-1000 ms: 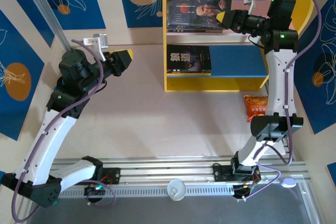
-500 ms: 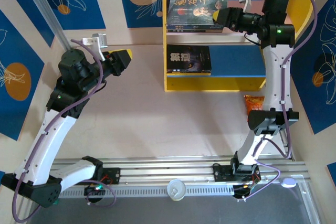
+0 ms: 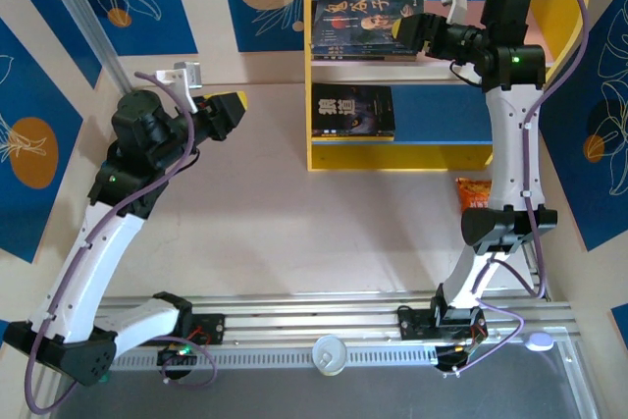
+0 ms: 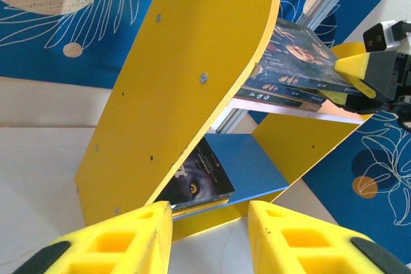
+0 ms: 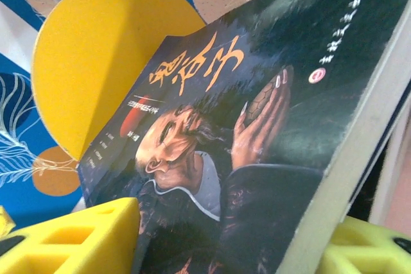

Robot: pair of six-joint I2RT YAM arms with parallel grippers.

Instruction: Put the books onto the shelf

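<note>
Left end effector [image 4: 209, 235] hangs apart, empty, facing the shelf [image 4: 180, 94]; right end effector [image 3: 408, 34] seemingly parted around the top book [image 3: 358, 19].

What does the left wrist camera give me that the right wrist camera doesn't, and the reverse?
Left wrist: the shelf's blue lower board with the wolf-face book lying on it, the stack on the pink upper board, and the left gripper open and empty. Right wrist: the top book's cover close up, bearded man and orange title. Both: that top book, the right gripper at its edge, the shelf's yellow side.
</note>
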